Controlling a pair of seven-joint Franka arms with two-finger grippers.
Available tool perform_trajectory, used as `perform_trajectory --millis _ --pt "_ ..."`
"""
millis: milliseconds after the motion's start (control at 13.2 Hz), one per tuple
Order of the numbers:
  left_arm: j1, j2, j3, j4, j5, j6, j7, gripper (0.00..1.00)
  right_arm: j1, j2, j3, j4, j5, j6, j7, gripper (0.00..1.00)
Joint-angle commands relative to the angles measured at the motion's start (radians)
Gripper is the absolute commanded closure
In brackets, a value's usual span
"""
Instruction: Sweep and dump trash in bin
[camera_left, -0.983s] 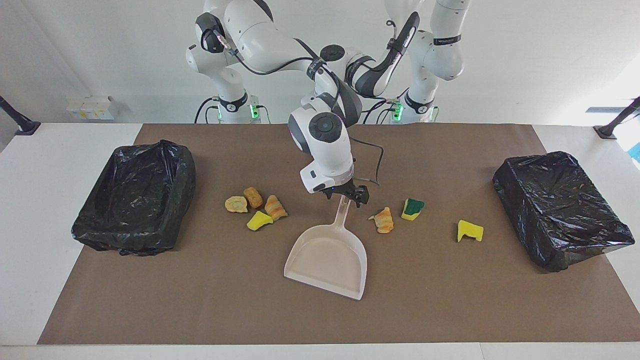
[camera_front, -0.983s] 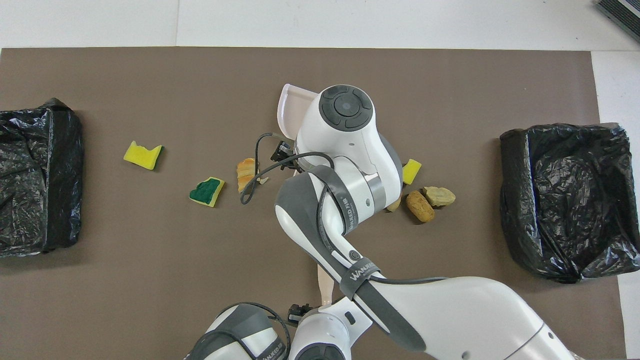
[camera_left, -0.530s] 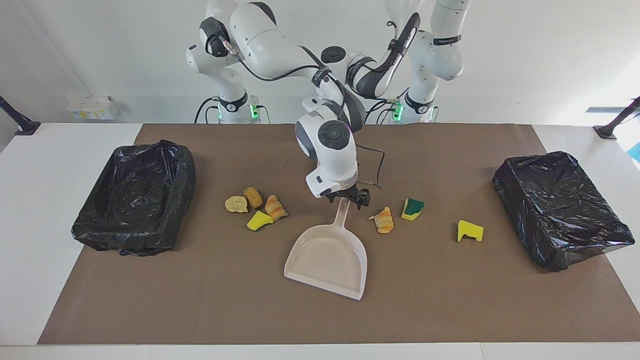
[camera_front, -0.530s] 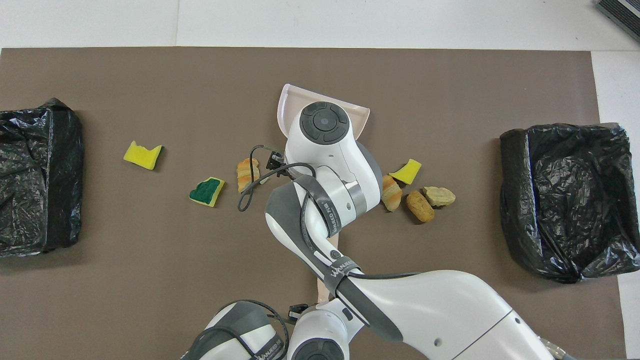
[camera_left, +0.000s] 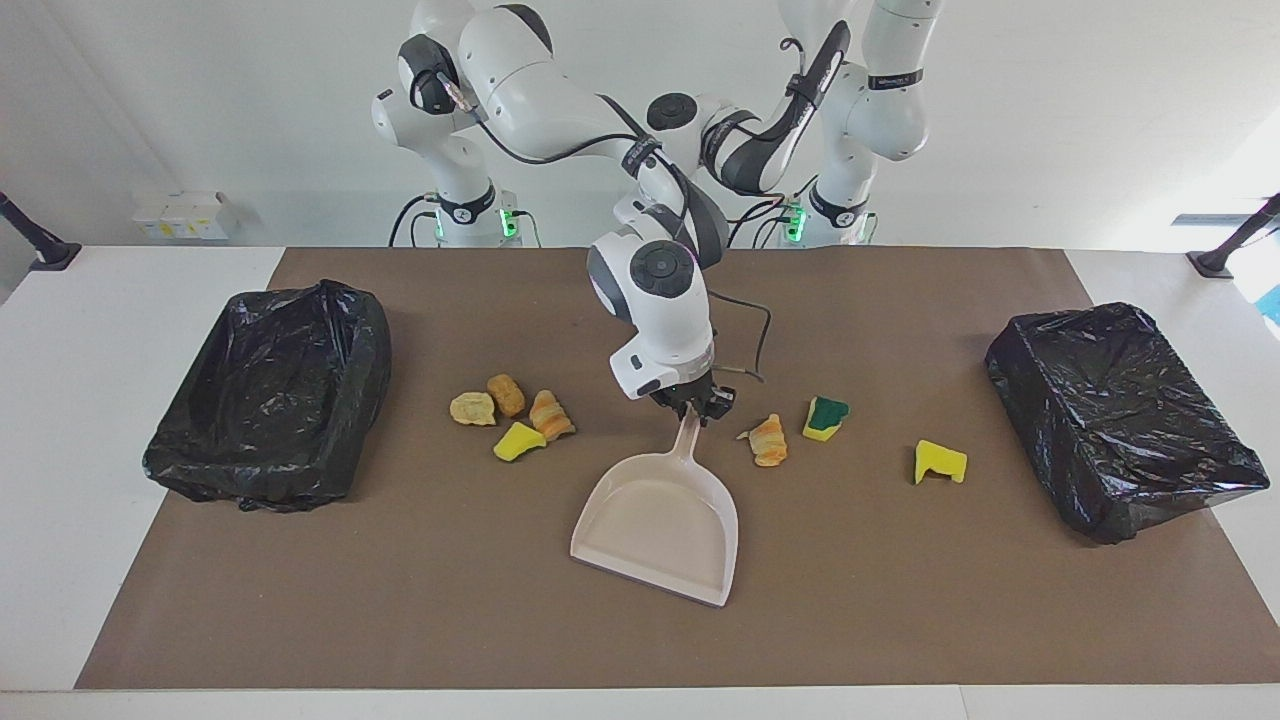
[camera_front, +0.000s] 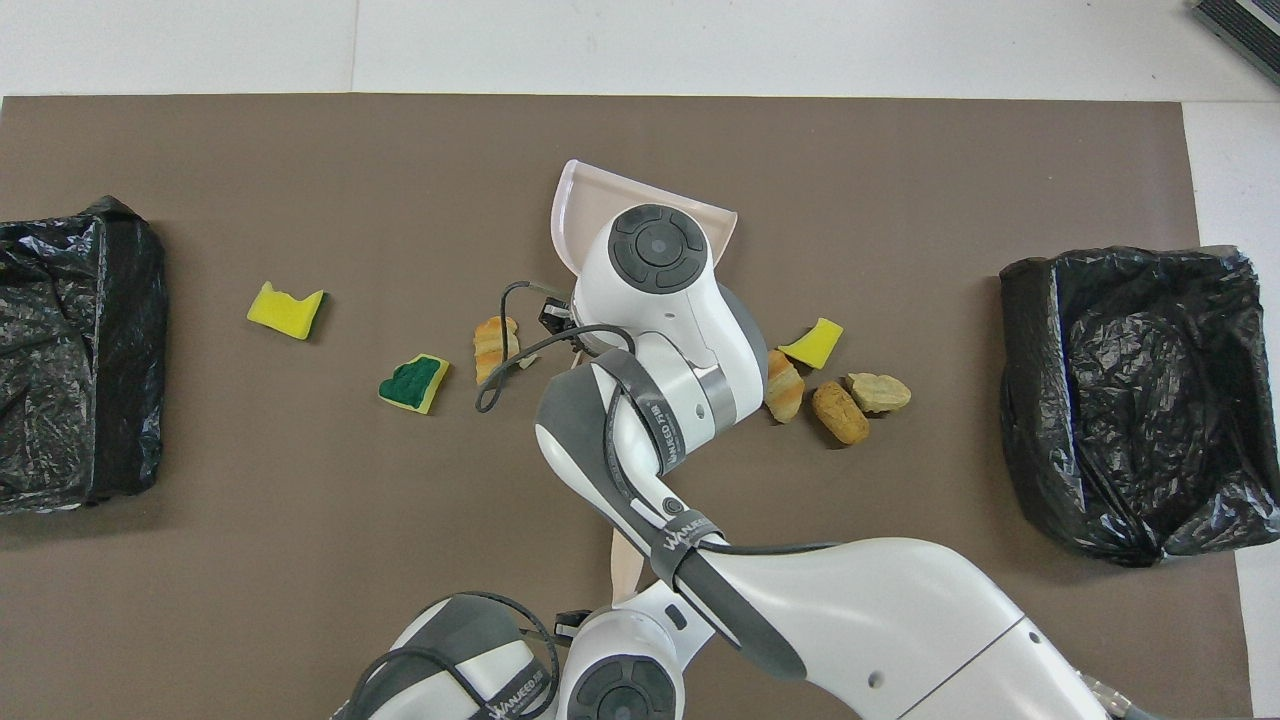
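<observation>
At frame centre, the right gripper (camera_left: 693, 405) has just clamped the dustpan (camera_left: 660, 520) handle, so sweeping can start; the left gripper (camera_front: 600, 625), bottom centre, grips a pale stick (camera_front: 625, 562).

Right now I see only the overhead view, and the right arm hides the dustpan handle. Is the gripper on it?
Observer: Yes. The right gripper is closed on the top end of the handle.
Operator: Is any scrap inside the pan?
Observer: No. The dustpan is empty, and it lies on the mat.
</observation>
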Motion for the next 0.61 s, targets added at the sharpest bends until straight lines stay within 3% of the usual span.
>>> perform_trajectory --millis 0,303,530 --pt "0.038 -0.073 -0.002 -0.010 0.023 -0.101 -0.012 1.00 -0.026 -0.029 0.002 -0.016 -0.001 -0.009 -0.018 1.00" --pt "0.135 -0.171 -0.005 -0.010 0.093 -0.274 -0.003 1.00 -0.056 -0.126 -0.010 -0.033 -0.018 -0.029 -0.147 1.00" --pt "0.242 -0.191 -0.005 -0.009 0.141 -0.324 0.007 1.00 -0.128 -0.242 -0.016 -0.091 -0.016 -0.096 -0.301 1.00"
